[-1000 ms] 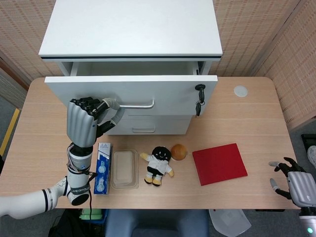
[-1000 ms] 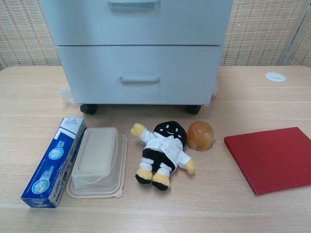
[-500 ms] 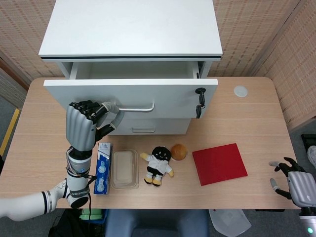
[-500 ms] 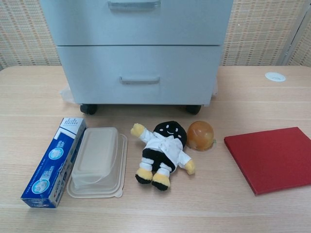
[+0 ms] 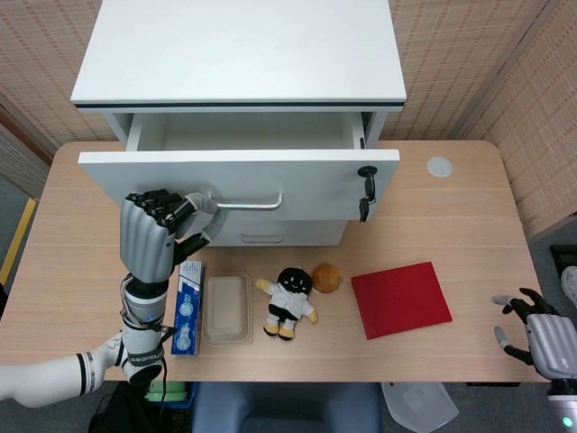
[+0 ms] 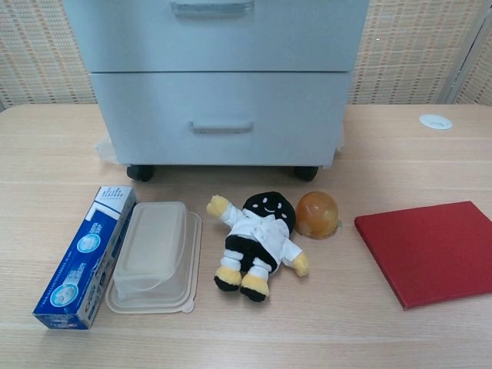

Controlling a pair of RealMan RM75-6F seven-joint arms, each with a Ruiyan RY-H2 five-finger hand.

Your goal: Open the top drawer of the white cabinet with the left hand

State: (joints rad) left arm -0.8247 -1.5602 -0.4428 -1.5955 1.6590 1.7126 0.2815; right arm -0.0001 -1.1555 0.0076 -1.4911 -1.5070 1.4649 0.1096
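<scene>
The white cabinet (image 5: 239, 50) stands at the back of the table. Its top drawer (image 5: 297, 185) is pulled out toward me, and the inside (image 5: 248, 135) looks empty. My left hand (image 5: 149, 234) curls its fingers around the left end of the drawer's metal handle (image 5: 248, 204). A key (image 5: 365, 185) hangs from the lock at the drawer's right end. My right hand (image 5: 545, 338) hangs open off the table's right front corner, holding nothing. The chest view shows only the cabinet's lower drawer fronts (image 6: 223, 115), and no hand.
In front of the cabinet lie a blue toothpaste box (image 5: 187, 307), a clear plastic container (image 5: 227, 308), a plush doll (image 5: 288, 300), an orange ball (image 5: 326, 277) and a red book (image 5: 401, 299). A white disc (image 5: 439, 166) sits at the back right.
The top drawer has slid further out toward me, pulled by my left hand on its handle. The right hand has not moved.
</scene>
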